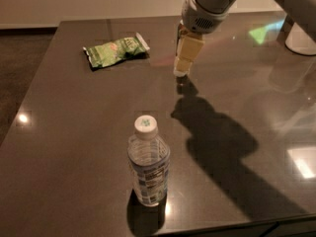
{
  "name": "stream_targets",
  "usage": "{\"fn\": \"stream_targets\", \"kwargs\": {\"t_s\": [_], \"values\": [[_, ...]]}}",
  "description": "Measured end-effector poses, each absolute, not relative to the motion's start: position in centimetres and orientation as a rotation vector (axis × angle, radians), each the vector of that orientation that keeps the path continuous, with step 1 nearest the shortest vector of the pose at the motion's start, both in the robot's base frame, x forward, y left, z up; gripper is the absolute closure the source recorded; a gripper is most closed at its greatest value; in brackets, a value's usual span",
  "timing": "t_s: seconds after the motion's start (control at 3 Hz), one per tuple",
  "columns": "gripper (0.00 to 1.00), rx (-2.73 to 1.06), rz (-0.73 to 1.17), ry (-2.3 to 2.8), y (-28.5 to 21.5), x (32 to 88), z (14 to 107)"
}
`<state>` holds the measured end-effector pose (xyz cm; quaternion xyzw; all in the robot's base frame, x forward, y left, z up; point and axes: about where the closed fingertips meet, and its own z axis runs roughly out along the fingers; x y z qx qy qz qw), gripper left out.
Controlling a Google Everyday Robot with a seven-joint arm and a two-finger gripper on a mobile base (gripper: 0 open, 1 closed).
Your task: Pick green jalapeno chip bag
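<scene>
The green jalapeno chip bag [116,51] lies flat on the dark table [74,132] at the far left, crinkly light green with white sealed ends. My gripper [181,69] hangs from the grey arm at the top centre, its cream fingers pointing down well above the table. It is to the right of the bag, about a bag's length away. The bronze soda can is hidden behind the gripper.
A clear water bottle [148,162] with a white cap stands upright near the front edge. A white object [302,36] stands at the far right edge. The arm's shadow falls across the right half of the table.
</scene>
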<state>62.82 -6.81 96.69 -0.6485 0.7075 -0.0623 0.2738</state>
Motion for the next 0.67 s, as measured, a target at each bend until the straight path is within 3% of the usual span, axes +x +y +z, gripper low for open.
{"fn": "stream_targets", "kwargs": {"t_s": [0.67], "values": [[0.00,-1.730,-0.163,1.877,-4.9,68.0,95.8]]}}
